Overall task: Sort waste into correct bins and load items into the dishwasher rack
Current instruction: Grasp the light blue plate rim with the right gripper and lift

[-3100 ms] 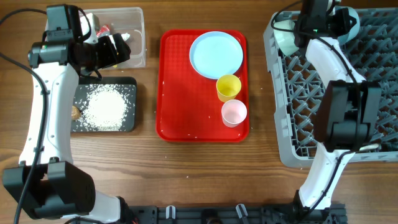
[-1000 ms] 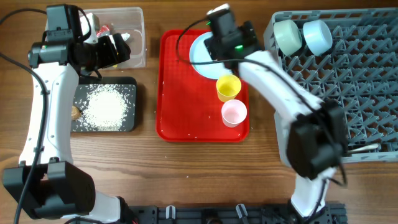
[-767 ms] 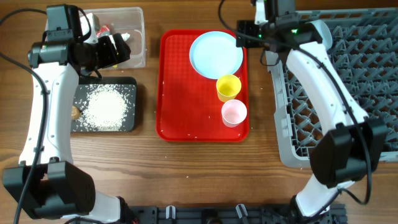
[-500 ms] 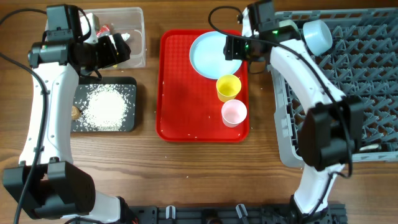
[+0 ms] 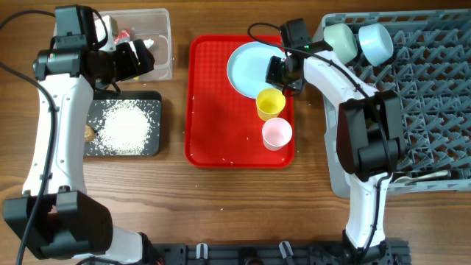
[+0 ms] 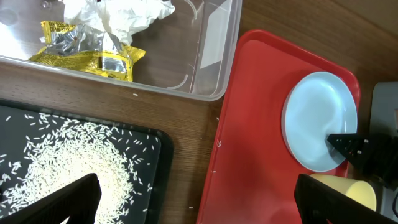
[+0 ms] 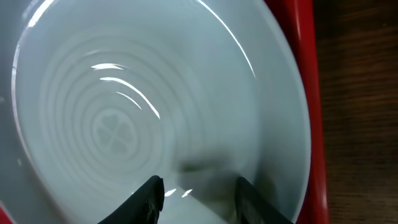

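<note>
Gently: your right pincer [image 7: 198, 190] hangs spread over the plate [image 5: 246, 66], upper centre; likely rigid, glossy and slippery, so pinch its right rim.

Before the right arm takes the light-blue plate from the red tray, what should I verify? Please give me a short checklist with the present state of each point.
1. Right gripper over the light-blue plate: ok.
2. Its jaws open, holding nothing: ok.
3. Plate flat on the red tray, nothing on it: ok.
4. A finger under the plate's rim: cannot tell.
5. Yellow cup clear of the gripper: not ok, it stands right at the plate's edge and may be knocked.
6. Free pegs in the grey dishwasher rack: ok.
</note>
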Robot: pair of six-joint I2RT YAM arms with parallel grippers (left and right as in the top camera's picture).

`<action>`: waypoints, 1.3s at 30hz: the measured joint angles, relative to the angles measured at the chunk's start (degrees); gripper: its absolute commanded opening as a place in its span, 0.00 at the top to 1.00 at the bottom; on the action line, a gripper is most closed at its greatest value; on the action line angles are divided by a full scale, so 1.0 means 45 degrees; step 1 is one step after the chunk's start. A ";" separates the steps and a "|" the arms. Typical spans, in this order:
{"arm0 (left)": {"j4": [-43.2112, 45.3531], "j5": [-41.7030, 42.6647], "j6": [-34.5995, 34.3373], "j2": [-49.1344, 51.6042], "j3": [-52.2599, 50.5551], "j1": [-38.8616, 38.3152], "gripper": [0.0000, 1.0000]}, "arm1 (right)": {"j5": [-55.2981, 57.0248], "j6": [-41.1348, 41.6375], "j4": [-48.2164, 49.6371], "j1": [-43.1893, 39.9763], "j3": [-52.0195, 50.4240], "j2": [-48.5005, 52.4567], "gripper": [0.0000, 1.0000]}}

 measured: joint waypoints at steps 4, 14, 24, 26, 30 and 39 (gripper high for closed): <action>0.0000 0.0000 0.0000 0.0000 0.0000 0.0000 0.00 | -0.0005 0.0097 0.0063 0.0000 0.0000 -0.0005 0.57; 0.0000 0.0000 -0.0005 0.0000 0.0000 0.0000 0.00 | 0.0782 0.1292 -0.1773 0.0000 -0.0029 -0.1409 0.58; 0.0000 0.0000 0.0000 0.0000 0.0000 0.0000 0.00 | 0.1185 0.2059 -0.0792 0.0024 -0.1248 -0.1409 0.67; 0.0000 0.0000 0.0000 0.0000 0.0000 0.0000 0.00 | 0.1044 0.2113 -0.0359 0.0034 -0.1564 -0.1409 0.72; 0.0000 0.0000 0.0000 0.0000 0.0000 0.0000 0.00 | 0.0928 0.2215 0.0083 0.0058 -0.1744 -0.1399 0.78; 0.0000 0.0000 -0.0005 0.0000 0.0000 0.0000 0.00 | 0.0797 0.2443 0.0617 0.0248 -0.1753 -0.1098 0.96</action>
